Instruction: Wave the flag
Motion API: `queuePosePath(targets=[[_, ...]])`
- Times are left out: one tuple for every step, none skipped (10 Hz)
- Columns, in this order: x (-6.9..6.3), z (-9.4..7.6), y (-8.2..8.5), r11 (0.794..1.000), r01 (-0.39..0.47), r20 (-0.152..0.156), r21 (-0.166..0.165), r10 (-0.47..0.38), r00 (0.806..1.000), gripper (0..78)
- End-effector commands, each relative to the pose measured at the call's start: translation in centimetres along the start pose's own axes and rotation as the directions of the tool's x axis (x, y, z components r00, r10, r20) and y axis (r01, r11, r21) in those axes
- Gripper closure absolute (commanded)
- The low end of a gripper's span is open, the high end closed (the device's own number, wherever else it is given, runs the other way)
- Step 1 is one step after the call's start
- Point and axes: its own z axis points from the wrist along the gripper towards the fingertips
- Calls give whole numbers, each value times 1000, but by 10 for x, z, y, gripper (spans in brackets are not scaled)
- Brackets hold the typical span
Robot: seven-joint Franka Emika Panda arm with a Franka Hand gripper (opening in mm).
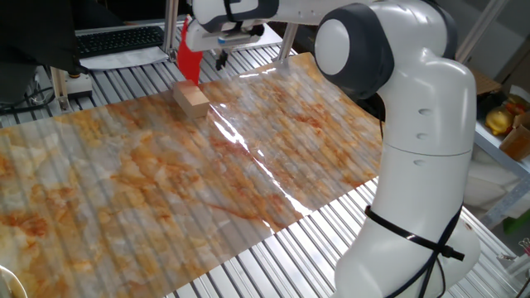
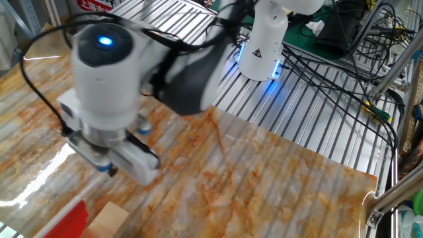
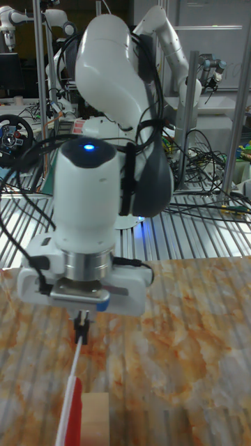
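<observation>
In one fixed view, the gripper (image 1: 219, 51) hangs at the far end of the table (image 1: 124, 79), above the far edge of the orange-marbled sheet (image 1: 207, 174). The red flag (image 1: 190, 60) hangs down at the gripper's left side, its lower edge just above the tan wooden block (image 1: 192, 100), which rests on the sheet. The fingers look closed together on the end of the flag's stick, though the exact contact is small here.

In the other fixed view, the arm's wrist fills the left half, and the gripper (image 2: 109, 170) points down over the sheet (image 2: 264, 178). A corner of the flag (image 2: 66, 223) and the block (image 2: 106, 221) show at the bottom edge, side by side.

In the tall fixed view, the gripper (image 3: 81, 327) has its dark fingers pinched on a thin white stick (image 3: 72, 366) that slants down to the flag (image 3: 72, 414), seen edge-on. The block (image 3: 95, 418) sits just right of the cloth at the near edge.
</observation>
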Motion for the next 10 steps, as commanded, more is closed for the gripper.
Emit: queuePosePath(targets=[[46,-26,109,997,-78,-28,-17,77,997,764],[55,-30,120,997,-77,-31,-16,76,997,764],[61,-34,128,997,-72,-41,-15,72,997,764],[63,-35,129,998,-68,-45,-14,68,997,764],[61,-32,126,998,-64,-44,-9,64,997,764],[55,-27,116,998,-56,-38,-9,56,998,764],[48,-21,98,999,-37,-32,-13,36,999,764],[41,-14,74,1000,-13,-25,-20,13,1000,764],[33,-7,48,1000,11,-21,-29,-12,1000,764],[25,-1,26,999,34,-21,-38,-35,999,764]])
